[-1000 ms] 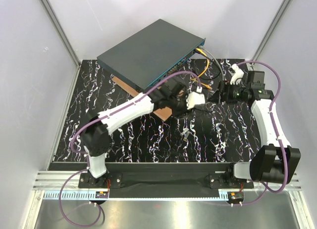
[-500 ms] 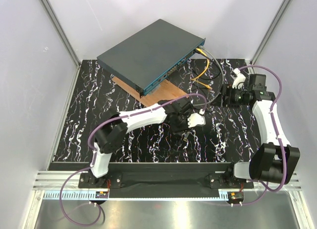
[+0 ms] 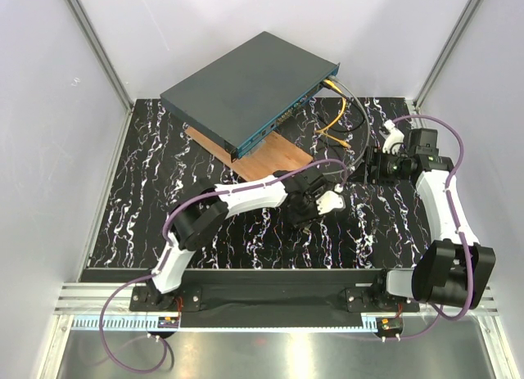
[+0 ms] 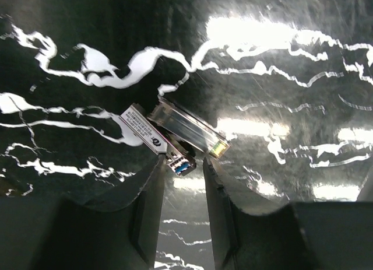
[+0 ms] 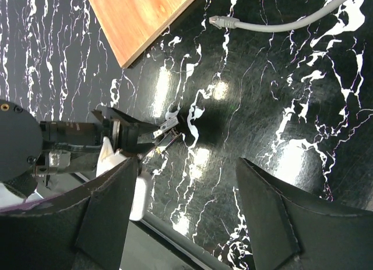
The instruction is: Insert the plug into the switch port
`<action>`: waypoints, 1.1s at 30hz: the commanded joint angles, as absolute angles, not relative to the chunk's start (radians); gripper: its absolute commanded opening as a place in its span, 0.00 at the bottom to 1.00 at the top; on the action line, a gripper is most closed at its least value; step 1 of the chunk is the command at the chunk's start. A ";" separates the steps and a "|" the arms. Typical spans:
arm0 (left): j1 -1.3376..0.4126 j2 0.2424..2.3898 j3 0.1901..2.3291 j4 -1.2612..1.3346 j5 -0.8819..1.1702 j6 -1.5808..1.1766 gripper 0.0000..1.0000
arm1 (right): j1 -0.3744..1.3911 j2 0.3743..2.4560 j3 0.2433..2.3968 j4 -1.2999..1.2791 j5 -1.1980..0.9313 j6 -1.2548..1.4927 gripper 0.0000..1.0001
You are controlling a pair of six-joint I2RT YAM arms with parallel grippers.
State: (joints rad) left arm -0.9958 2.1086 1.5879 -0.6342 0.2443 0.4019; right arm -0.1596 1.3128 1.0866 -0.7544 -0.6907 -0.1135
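Note:
The plug [image 4: 186, 127] is a tiny pale grey, partly clear connector with a white label and a blue end, lying flat on the black marbled mat. My left gripper [image 4: 182, 165] is open just over it, and the plug's blue end sits in the narrow gap between the fingertips. In the top view the left gripper [image 3: 304, 215] is low over the mat's middle and hides the plug. The right wrist view shows the plug [image 5: 169, 129] at the left gripper's tips. The switch [image 3: 246, 84] stands at the back. My right gripper [image 3: 370, 162] is open wide and empty, to the right.
A brown wooden board [image 3: 278, 154] lies under the switch's front corner. Yellow cables [image 3: 336, 117] and a long grey cable [image 5: 280, 25] run from the switch's right end onto the mat. White walls stand on both sides.
My left arm has swung from the wooden board toward me, coming down over the plug on the mat. My right gripper has drawn back a little.

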 commanded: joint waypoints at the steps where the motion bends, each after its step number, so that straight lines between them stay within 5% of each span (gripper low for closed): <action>1: -0.996 2.141 1.640 -0.603 0.222 0.368 0.37 | -0.167 1.261 1.077 -0.764 -0.681 -0.130 0.75; 11: -0.996 2.197 1.687 -0.609 0.161 0.362 0.30 | -0.169 1.212 1.045 -0.775 -0.676 -0.130 0.75; 17: -0.996 2.198 1.703 -0.614 0.153 0.359 0.37 | -0.170 1.195 1.037 -0.778 -0.696 -0.129 0.76; 24: -0.966 2.148 1.700 -0.580 0.179 0.327 0.00 | -0.187 1.189 1.048 -0.801 -0.722 -0.144 0.75; 33: -0.913 1.818 1.689 -0.529 0.287 0.071 0.00 | -0.204 1.118 1.104 -0.677 -0.908 0.032 0.75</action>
